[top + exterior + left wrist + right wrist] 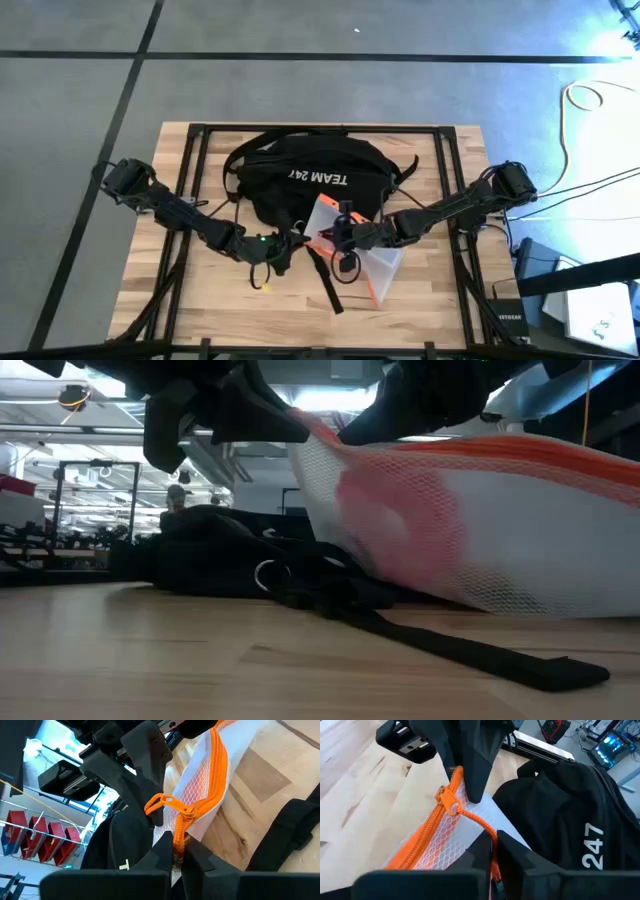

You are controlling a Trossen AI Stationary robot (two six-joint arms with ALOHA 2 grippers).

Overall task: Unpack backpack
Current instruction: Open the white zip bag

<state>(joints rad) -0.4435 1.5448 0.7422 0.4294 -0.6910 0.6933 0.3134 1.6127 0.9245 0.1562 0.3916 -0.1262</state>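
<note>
The black backpack (pixel 305 175) with white "TEAM 247" lettering lies flat on the far middle of the table. In front of it is a translucent mesh pouch (pixel 378 262) with orange zipper trim. Its near part lies on the wood and its zipper end is raised. My left gripper (pixel 176 851) is shut on the end of the pouch's zipper. My right gripper (pixel 492 845) faces it a few centimetres away, shut on the zipper's orange pull cord. The two meet just near of the backpack (pixel 570 805). My left gripper pinches the end of the pouch's orange zipper trim (pixel 179 834) between its two fingers, coming from the table's left. That corner of the pouch is held up off the wood. My right gripper pinches the orange pull cord (pixel 489 831) between its two fingers, coming from the table's right. The cord runs a short way to the zipper slider (pixel 449 802), which sits close to the left fingers.
A black strap (pixel 325 280) runs from the backpack toward the near edge, under the grippers, and shows along the wood in the low view (pixel 470 650). A small yellow piece hangs on my left gripper's cable. Black frame rails (pixel 190 160) border the table.
</note>
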